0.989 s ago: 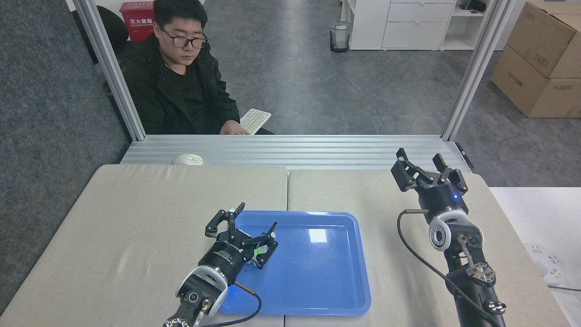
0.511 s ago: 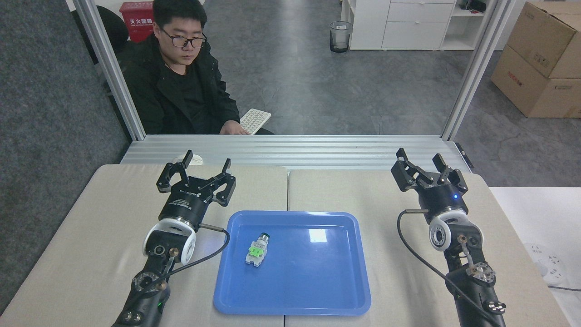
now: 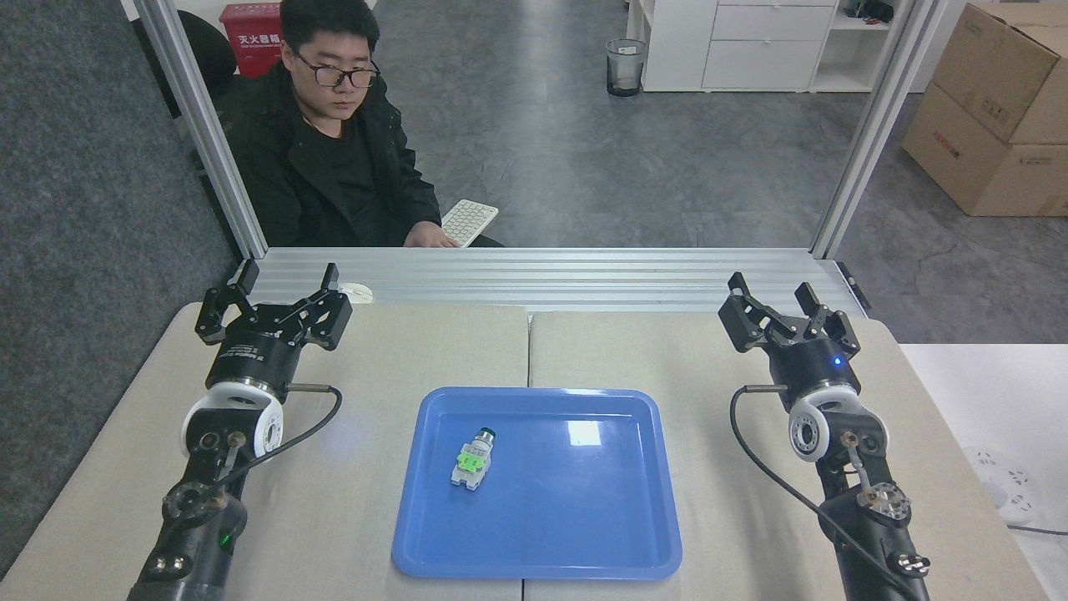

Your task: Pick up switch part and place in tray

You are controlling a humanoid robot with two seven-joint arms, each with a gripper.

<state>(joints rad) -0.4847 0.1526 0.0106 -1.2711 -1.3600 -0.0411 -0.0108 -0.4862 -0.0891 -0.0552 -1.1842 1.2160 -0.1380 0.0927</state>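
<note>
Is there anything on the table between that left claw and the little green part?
Only bare table and the tray rim separate the left gripper from the switch part, in the head view.

A beige padded surface meets a ribbed aluminium ledge framed by two slanting aluminium posts. Beyond lies a grey floor with a wire wastebasket, white drawer cabinet, cardboard boxes and red box. A dark carpeted panel stands left.

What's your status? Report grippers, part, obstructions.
Left gripper open, empty. Right gripper open, empty. Switch part lying in tray, left half. Nothing obstructing.
</note>
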